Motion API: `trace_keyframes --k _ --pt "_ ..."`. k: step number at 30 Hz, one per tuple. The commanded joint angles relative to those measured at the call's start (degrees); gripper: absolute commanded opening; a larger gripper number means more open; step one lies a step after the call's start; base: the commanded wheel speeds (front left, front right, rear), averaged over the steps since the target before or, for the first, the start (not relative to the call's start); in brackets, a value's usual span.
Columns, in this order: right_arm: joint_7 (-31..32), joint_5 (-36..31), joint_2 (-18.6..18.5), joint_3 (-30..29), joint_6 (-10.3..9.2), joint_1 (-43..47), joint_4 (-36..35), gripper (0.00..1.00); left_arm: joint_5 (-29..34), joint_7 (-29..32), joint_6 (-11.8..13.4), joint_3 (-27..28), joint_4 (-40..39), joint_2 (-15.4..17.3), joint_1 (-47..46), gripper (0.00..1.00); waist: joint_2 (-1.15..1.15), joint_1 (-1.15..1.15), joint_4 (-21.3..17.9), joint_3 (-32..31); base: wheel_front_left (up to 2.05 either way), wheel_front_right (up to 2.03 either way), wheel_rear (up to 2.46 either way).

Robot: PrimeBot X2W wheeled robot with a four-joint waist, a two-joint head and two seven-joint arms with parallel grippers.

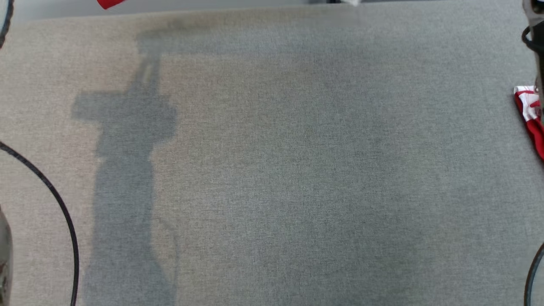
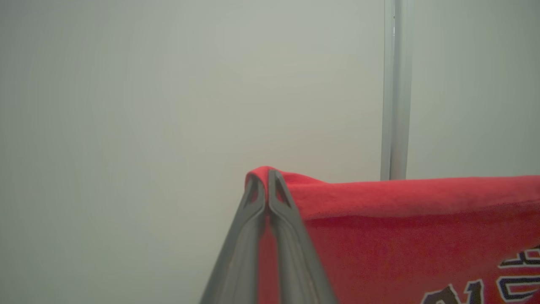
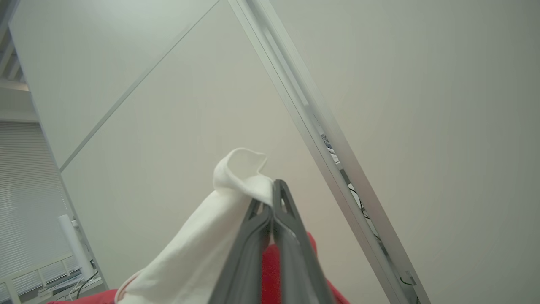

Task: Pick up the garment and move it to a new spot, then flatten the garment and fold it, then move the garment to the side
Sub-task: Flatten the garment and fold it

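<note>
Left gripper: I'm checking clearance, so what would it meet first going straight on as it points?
The left gripper, shut on an edge of the red garment, points at a plain pale wall; nothing nearer shows in that line. The wall's distance is unclear.

A: left gripper (image 2: 267, 175) state?
B: Fingers pressed together at the tips, pinching a red edge of the garment (image 2: 400, 219).
A: right gripper (image 3: 272, 196)?
B: Also closed, fingers flat against each other, with a white fold of the cloth clamped between. Both point level or upward, not down.
</note>
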Motion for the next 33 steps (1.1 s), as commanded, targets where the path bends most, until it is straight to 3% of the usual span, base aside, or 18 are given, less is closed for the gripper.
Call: trace_keyframes --k 1,7,15,24,33 --pt "-0.38 0.11 0.0 0.72 0.03 -0.57 1.35 0.0 -0.75 -0.16 -0.23 -0.28 1.66 -0.49 -0.27 0.0 0.0 0.0 -0.27 0.84 0.0 0.0 0.0" --pt "-0.37 4.04 -0.72 6.15 0.03 3.3 6.3 0.0 -5.99 -0.95 -0.69 -2.58 9.91 -3.34 2.9 0.0 0.0 0.0 -0.03 3.26 0.0 0.0 0.0" --pt "1.98 7.42 -4.78 15.32 0.03 16.96 7.6 0.0 -13.59 -3.23 -0.63 -8.28 11.55 -5.57 16.35 0.0 0.0 0.0 0.95 3.58 0.0 0.0 0.0" --pt "0.89 12.33 -9.49 19.9 0.03 35.28 1.49 0.0 -18.63 -5.41 -0.64 -10.4 7.82 -4.0 32.21 0.0 0.0 0.0 1.37 1.14 0.0 0.0 0.0" --pt "1.15 17.03 -11.94 19.68 0.03 52.78 -9.91 0.0 -25.39 -1.58 -0.64 -11.08 -2.56 -0.11 47.88 0.0 0.0 0.0 0.28 -3.79 0.0 0.0 0.0"
